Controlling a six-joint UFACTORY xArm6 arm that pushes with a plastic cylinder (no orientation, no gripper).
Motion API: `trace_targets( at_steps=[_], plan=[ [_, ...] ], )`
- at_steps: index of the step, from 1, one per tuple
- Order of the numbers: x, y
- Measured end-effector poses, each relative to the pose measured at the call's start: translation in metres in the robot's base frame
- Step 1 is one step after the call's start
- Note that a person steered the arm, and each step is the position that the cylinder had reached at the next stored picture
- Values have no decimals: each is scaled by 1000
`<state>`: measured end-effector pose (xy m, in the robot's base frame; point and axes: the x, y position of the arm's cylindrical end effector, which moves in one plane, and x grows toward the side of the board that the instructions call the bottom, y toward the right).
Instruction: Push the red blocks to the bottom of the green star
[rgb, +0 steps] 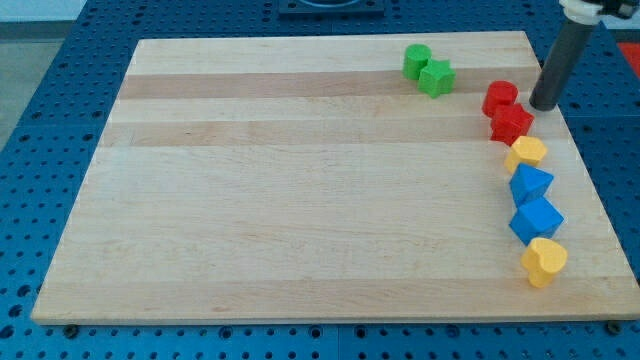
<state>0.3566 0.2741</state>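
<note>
tip: my tip (545, 105) rests on the counter (300, 200) near the view's top right, just to the right of the upper red block (500, 98), close but seemingly not touching.
jaws: none on this rig; only a dark rod, so nothing is open or holding.
red blocks: the upper red block and the lower red star (513, 123) touch, at the head of a column down the view's right edge.
target: two green blocks sit touching, up and left of the reds; the lower right one, the green star (437, 77), has bare counter below it.
neighbours: a yellow block (526, 152) abuts the red star from below.
step: lining up behind the reds, judging by position.
next move: a leftward push, likely dropping slightly to catch both reds without dragging the yellow block.
</note>
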Motion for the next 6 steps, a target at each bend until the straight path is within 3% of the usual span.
trace_targets(
  at_steps=[3, 6],
  plan=[
    [46, -3],
    [8, -73]
  ],
)
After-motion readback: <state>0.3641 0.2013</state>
